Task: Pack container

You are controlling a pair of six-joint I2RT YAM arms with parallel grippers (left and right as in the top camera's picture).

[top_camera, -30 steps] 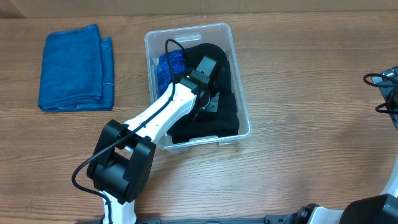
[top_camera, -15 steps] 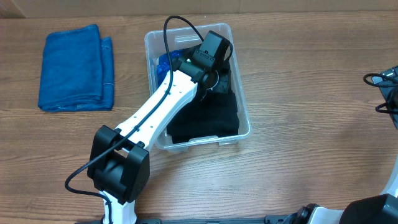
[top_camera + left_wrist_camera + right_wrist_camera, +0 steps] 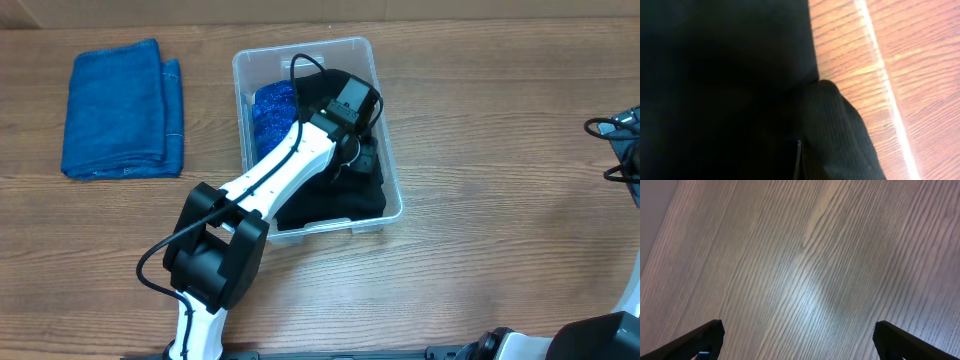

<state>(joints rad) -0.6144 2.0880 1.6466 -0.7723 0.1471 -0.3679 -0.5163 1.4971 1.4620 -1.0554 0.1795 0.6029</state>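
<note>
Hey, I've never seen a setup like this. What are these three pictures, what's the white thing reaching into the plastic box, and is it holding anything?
The white thing is a robot arm, the left of two at a table. One picture looks down from above; the other two come from cameras on each wrist. On the table are a clear plastic box, with a black cloth and a blue cloth inside, and, apart from it, a folded blue towel. The left end effector, a two-finger claw, is shut, down in the box at the black cloth; whether it pinches cloth I cannot tell. The right end effector is open and empty over bare wood.
</note>
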